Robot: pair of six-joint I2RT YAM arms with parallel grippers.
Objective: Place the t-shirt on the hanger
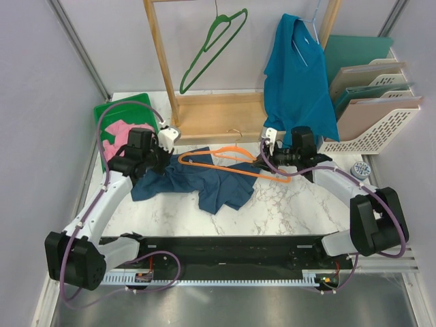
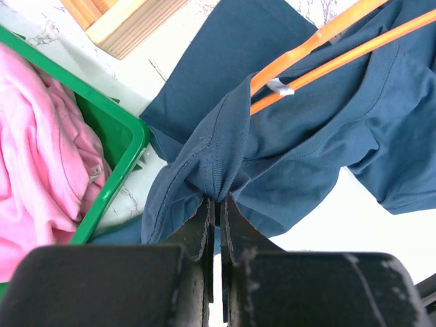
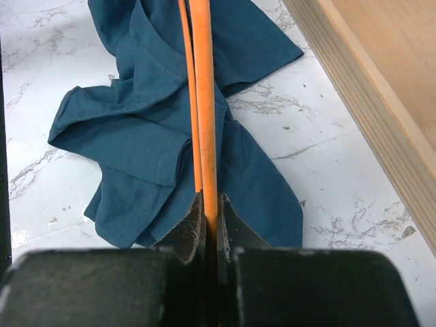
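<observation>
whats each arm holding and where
The left end effector pinches a fold of the navy t-shirt; right end effector clamps a bar of the orange hanger.

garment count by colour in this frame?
navy t-shirt: 1
teal shirt: 1
pink garment: 1
Total: 3

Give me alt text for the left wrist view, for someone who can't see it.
The left gripper is shut on a bunched fold of the dark navy-blue cloth t-shirt lying on the white marble table, with the thin orange hanger lying across it. At picture left, a green tray holds a pink garment.
</observation>
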